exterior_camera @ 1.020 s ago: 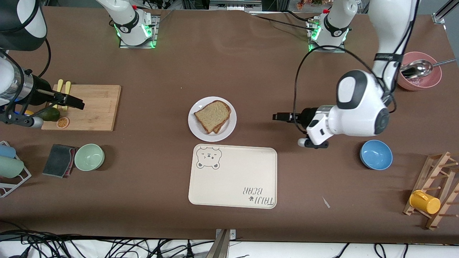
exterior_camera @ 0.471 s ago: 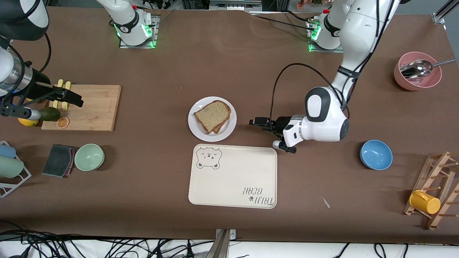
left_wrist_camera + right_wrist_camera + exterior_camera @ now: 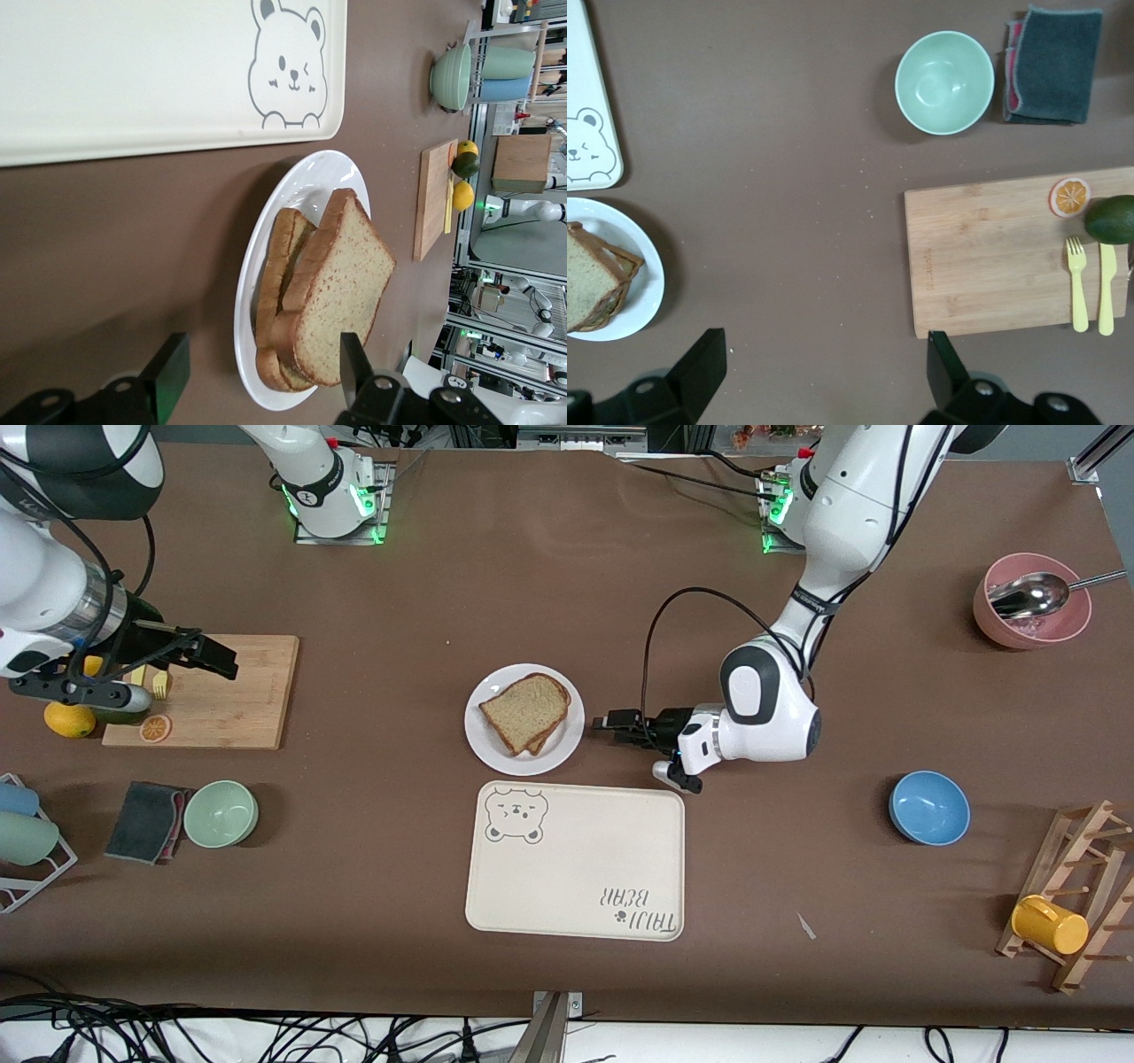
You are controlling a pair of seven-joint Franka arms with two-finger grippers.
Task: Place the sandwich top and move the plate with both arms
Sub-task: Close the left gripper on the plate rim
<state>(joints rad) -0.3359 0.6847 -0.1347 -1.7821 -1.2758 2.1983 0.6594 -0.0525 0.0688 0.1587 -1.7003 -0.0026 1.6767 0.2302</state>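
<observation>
Front view: plate (image 3: 484, 742) with sandwich top (image 3: 523, 708) lies just beside left gripper (image 3: 608, 724).

Mint bowl (image 3: 944, 82) beside folded cloth, nr cutting board (image 3: 1001, 251).

Brown table (image 3: 567, 602) — beside the left gripper (image 3: 604, 722) lies the plate (image 3: 567, 748); just below, a tray (image 3: 576, 864); under the right gripper (image 3: 226, 662), a cutting board (image 3: 235, 708).
</observation>
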